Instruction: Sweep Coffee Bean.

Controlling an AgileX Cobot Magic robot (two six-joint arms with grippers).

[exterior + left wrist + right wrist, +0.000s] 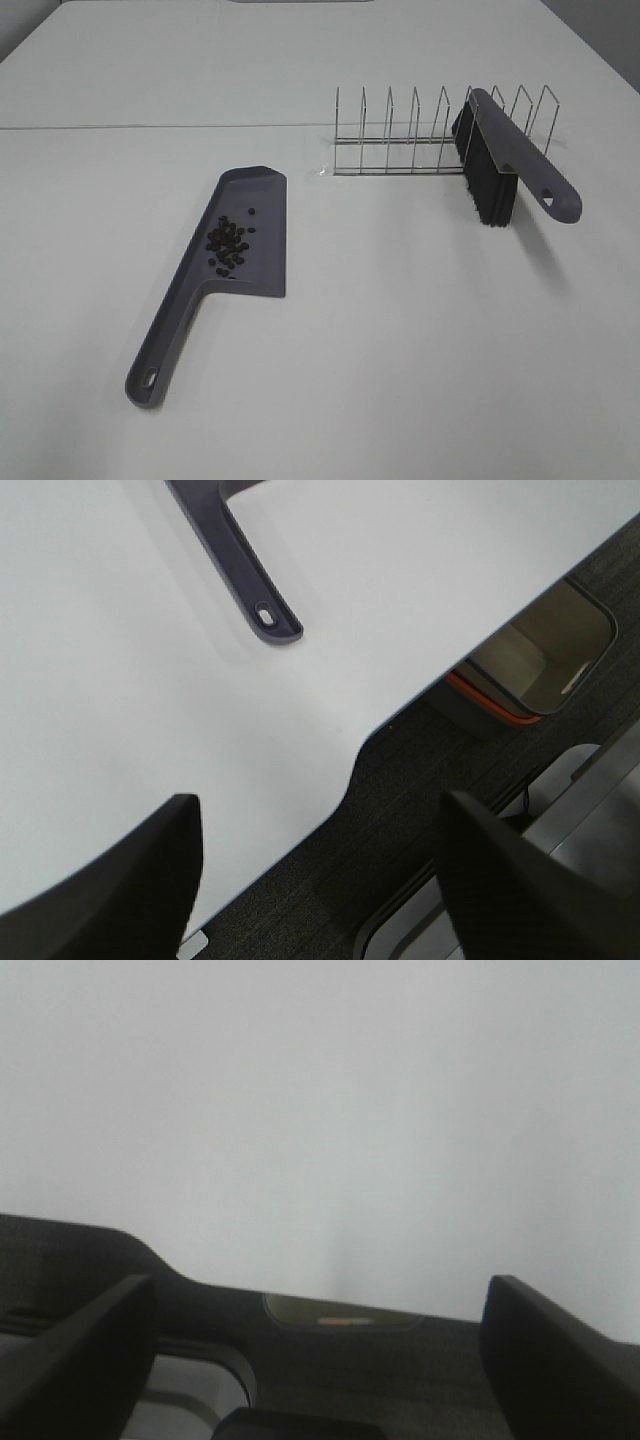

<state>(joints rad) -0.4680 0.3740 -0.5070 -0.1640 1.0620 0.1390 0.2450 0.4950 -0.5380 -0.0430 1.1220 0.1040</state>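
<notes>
the beans (228, 245) lie in a small dark cluster on the flat part of the grey dustpan (262, 262), which rests on the white table (400, 350). the dustpan handle (240, 570) points toward the near edge of the table and has a small oval hole at its end. the brush (500, 160) leans in the wire rack (400, 135), its black bristles hanging down to the table and its grey handle sticking out to the side.

the left gripper (318, 880) is spread wide and holds nothing; it hangs over the table edge, and the dustpan handle end is ahead of it, well apart from the fingers (150, 880). the right gripper (320, 1360) is also spread wide and empty, with only bare table ahead of its fingers (560, 1360). neither gripper shows in the high view. the beans are far from both grippers.
</notes>
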